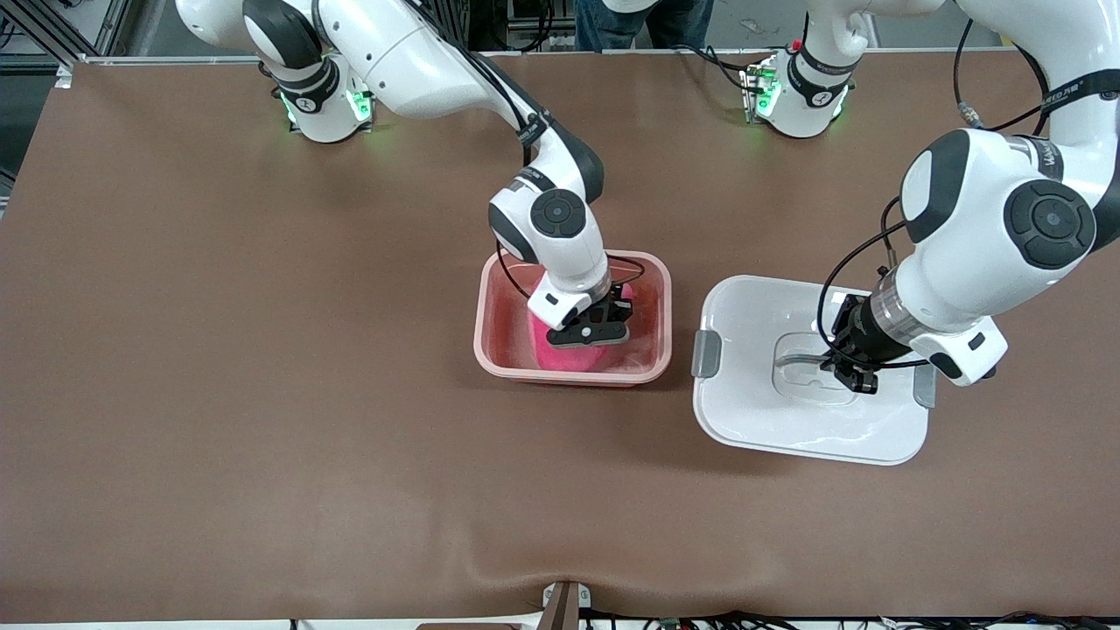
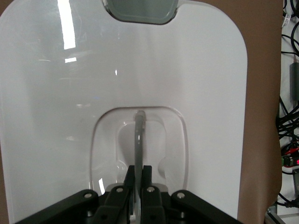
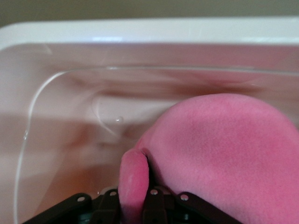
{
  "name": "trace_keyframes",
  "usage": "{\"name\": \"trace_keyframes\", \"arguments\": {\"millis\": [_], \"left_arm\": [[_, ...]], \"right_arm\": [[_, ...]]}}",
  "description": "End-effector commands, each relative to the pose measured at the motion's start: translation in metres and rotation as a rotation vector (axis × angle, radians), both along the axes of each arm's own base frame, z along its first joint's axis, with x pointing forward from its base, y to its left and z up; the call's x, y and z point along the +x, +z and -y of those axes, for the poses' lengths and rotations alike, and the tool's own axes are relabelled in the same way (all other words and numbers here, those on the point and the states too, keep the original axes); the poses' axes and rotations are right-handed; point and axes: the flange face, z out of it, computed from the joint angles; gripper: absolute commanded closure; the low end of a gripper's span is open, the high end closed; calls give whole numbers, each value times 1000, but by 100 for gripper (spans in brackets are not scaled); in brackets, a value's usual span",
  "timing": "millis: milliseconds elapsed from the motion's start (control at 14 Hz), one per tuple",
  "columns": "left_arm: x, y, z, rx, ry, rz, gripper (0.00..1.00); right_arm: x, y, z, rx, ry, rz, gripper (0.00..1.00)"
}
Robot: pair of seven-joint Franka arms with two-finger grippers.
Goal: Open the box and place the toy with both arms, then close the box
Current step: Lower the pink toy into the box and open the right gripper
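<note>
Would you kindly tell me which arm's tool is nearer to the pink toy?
Right. The right tool is down inside the pink box base, pinching a flap of the toy. The left tool is over the lid, gripping its handle.

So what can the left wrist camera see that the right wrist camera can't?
Only the left wrist view shows the white lid, one grey clip, and the left tool shut on the lid's grey handle.

Only the right wrist view shows the pink toy inside the open box, with the right tool pinching a floppy part of the toy.

Both show a black tool shut on something thin.
</note>
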Motion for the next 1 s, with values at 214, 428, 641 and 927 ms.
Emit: {"name": "trace_keyframes", "arguments": {"millis": [214, 428, 641, 927], "left_arm": [[-9, 9, -5, -21, -13, 3, 100], [-9, 9, -5, -21, -13, 3, 100], [-9, 9, -5, -21, -13, 3, 100], [-9, 8, -5, -19, -13, 2, 100]], "right_arm": [[-2, -20, -3, -38, -6, 37, 0], [-1, -13, -3, -37, -3, 41, 0], [1, 0, -4, -24, -6, 51, 0], [20, 45, 9, -8, -29, 113, 0]]}}
